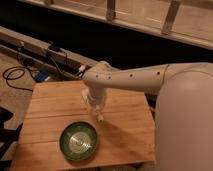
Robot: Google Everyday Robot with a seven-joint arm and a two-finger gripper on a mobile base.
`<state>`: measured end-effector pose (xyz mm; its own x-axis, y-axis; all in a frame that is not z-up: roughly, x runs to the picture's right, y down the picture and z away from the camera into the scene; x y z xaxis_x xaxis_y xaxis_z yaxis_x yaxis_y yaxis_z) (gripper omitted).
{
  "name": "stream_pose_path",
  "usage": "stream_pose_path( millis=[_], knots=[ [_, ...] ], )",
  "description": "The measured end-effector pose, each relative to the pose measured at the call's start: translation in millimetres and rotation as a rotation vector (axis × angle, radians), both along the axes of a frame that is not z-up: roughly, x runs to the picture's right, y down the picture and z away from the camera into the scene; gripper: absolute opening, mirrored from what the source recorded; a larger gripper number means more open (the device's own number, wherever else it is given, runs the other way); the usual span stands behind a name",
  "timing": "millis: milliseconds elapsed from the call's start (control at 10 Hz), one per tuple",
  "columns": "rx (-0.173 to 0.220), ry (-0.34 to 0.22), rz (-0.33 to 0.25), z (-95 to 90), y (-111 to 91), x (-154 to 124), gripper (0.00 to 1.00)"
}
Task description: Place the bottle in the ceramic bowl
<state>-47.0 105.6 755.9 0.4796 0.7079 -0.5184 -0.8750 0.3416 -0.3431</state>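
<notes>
White arm (137,77), dark dots; gripper (97,109) over table (50,106).
</notes>
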Motion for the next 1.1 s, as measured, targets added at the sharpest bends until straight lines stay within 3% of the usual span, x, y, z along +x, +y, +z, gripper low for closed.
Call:
stream_pose_path(
  millis=[200,400,700,800,1100],
  knots=[
    [-0.013,0.019,-0.028,-17.9,6,1,0.0],
    [-0.065,0.076,-0.047,-37.0,44,19,0.0],
    [-0.114,0.136,-0.062,-49.5,81,35,0.0],
    [-0.133,0.141,-0.07,-50.7,86,33,0.0],
    [-0.134,0.142,-0.07,-51.0,86,34,0.0]
  ],
)
